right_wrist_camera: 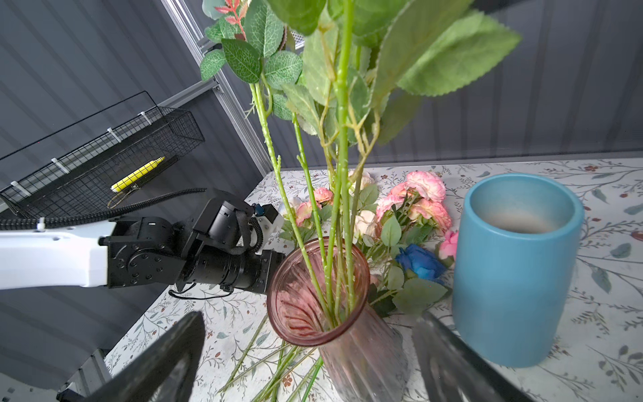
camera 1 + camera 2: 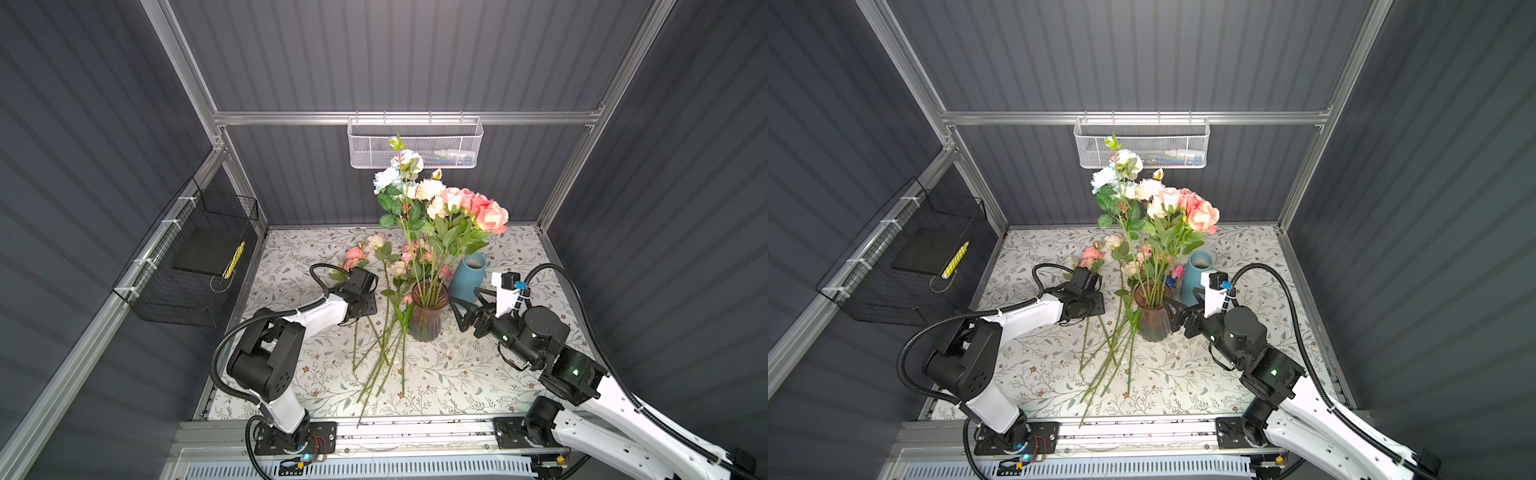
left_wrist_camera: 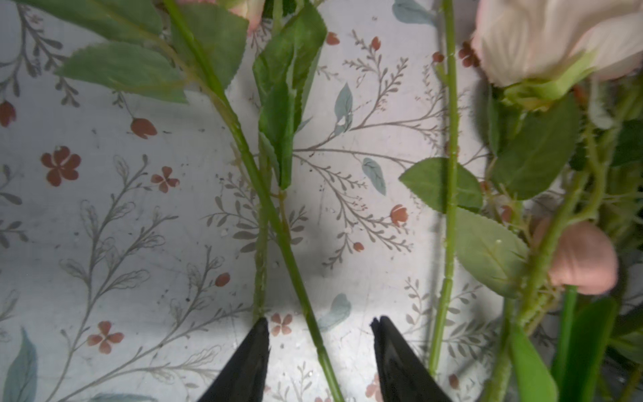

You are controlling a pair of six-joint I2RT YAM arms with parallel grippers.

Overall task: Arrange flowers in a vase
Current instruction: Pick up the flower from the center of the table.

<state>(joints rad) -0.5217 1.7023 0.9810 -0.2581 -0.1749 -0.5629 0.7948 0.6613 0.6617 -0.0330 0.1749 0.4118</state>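
A ribbed pink glass vase [image 2: 428,318] [image 1: 362,348] stands mid-table and holds several flowers [image 2: 457,203], pink, peach, cream and pale blue. More flowers lie flat to its left, stems [image 2: 386,353] toward the front and blooms [image 2: 355,255] toward the back. A dark blue rose [image 1: 419,261] lies behind the vase. My left gripper [image 3: 320,322] points down over the loose stems. It is open, with one green stem [image 3: 295,264] running between its fingertips and touching neither. My right gripper [image 2: 464,296] [image 1: 309,316] is open wide just right of the vase, its fingers on either side of the glass and clear of it.
An empty blue ceramic vase [image 2: 467,276] [image 1: 515,278] stands right behind the glass one, close to my right wrist. A white mesh basket [image 2: 415,143] hangs on the back wall. A black wire basket [image 2: 187,257] with a yellow pen hangs on the left wall.
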